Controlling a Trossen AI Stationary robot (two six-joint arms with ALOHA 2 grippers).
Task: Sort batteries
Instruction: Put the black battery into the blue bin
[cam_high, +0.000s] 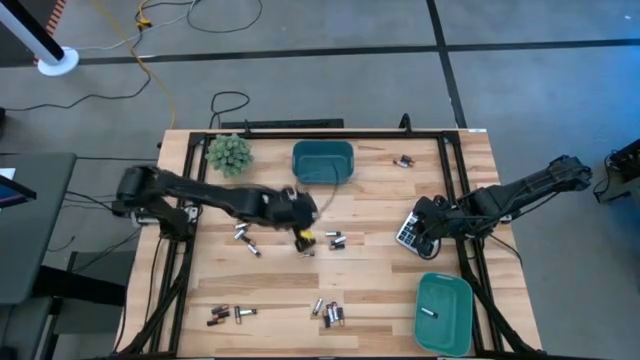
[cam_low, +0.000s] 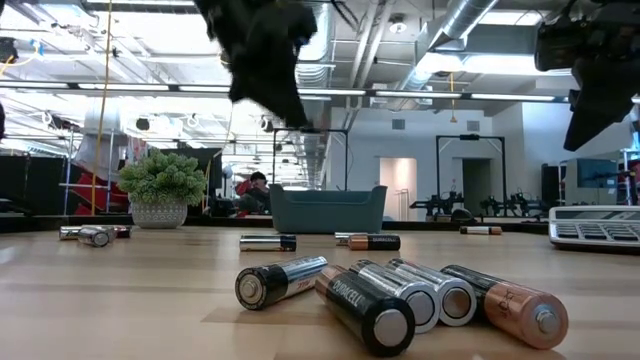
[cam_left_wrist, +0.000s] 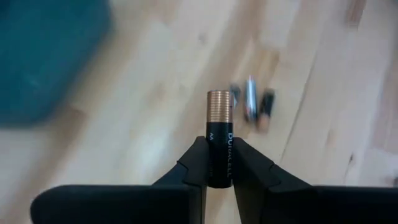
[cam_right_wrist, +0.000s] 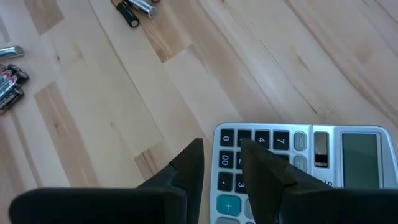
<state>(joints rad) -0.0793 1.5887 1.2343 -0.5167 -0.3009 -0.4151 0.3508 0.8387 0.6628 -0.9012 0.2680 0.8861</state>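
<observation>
Batteries lie in small groups on the wooden table: next to my left gripper (cam_high: 335, 240), at the left (cam_high: 245, 235), along the near edge (cam_high: 328, 312) (cam_high: 225, 315) and at the far right (cam_high: 403, 160). My left gripper (cam_left_wrist: 219, 158) hangs above the table's middle (cam_high: 303, 235), shut on one black-and-copper battery (cam_left_wrist: 219, 124). Near the right edge, my right gripper (cam_right_wrist: 222, 149) stands open above the grey-white calculator (cam_right_wrist: 298, 162), with nothing between its fingers. My left gripper pinches the battery's black body (cam_left_wrist: 219, 163) between its two fingers. The battery lies along the fingers, and its copper end (cam_left_wrist: 219, 102) sticks out past the fingertips. The fingers slant down from the table's left side. The battery is lifted clear of the table.
A teal bin (cam_high: 322, 162) stands at the far middle. A second teal bin (cam_high: 443, 312) at the near right corner holds one battery (cam_high: 428, 313). A small potted plant (cam_high: 229, 153) stands at the far left. Black rails run along both sides of the table.
</observation>
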